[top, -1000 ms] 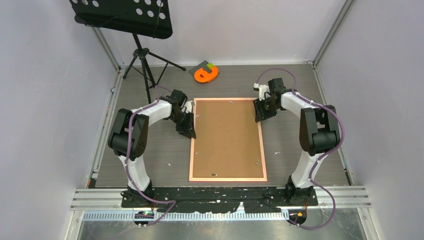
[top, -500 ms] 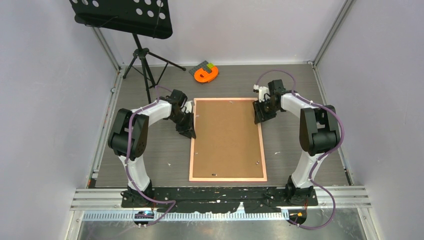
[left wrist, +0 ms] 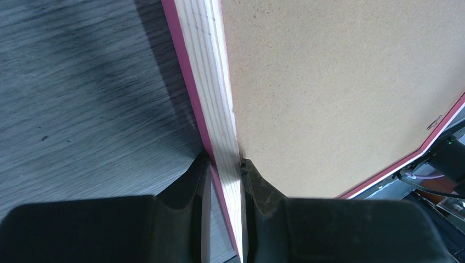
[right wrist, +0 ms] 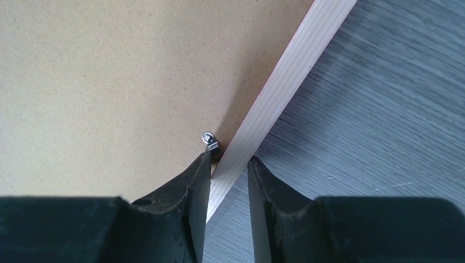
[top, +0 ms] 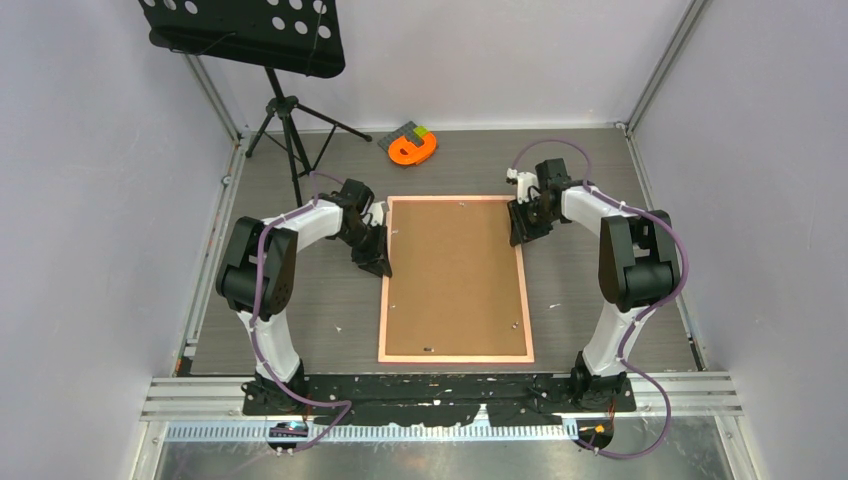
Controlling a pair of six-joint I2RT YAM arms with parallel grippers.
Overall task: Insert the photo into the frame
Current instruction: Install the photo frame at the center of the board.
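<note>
Lying back-up on the grey wood-grain worktop (top: 300,290): the large, thin, salmon-bordered rectangular picture frame (top: 383,300), filled by a plain brown fibreboard backing (top: 455,270). No sight of the sunset seascape photo; probably face-down beneath that board, impossible to confirm. Pinching the left rail with the left pincer (left wrist: 225,164), likely to steady the frame. Straddling the right rail with the right pincer (right wrist: 229,161), just beside a small metal clip (right wrist: 209,138); clamped or merely close, cannot tell. Beyond, against pale lilac walls (top: 500,60): a black perforated music stand (top: 245,35) and an orange tape-like ring (top: 413,150).
</note>
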